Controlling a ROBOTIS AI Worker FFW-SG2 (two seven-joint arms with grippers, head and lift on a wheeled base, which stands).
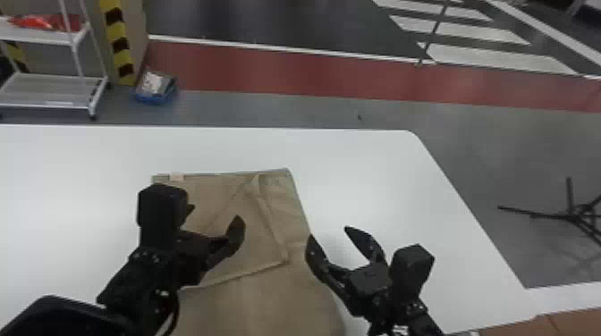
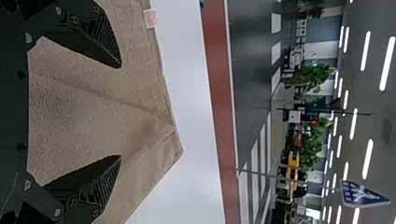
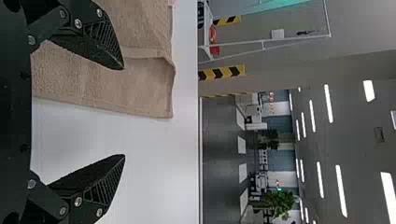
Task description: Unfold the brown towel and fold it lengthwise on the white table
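The brown towel [image 1: 250, 299] lies on the white table [image 1: 366, 178], its far part layered with a loose flap folded over and a small pale tag at the far left corner. Above the towel's left part is my left gripper [image 1: 217, 212], open and holding nothing. My right gripper [image 1: 328, 232] stands open by the towel's right edge, one finger near that edge and the other over bare table. In the left wrist view, the towel [image 2: 93, 112] shows behind the open left gripper [image 2: 120, 112]. The right wrist view has the towel's corner [image 3: 149, 88] beyond the open right gripper [image 3: 124, 112].
Past the table's far edge, a white shelf rack [image 1: 49, 91] and a blue box [image 1: 155, 89] stand on the floor. A black tripod base [image 1: 574, 216] is off to the right. The table's right edge slants toward the near right.
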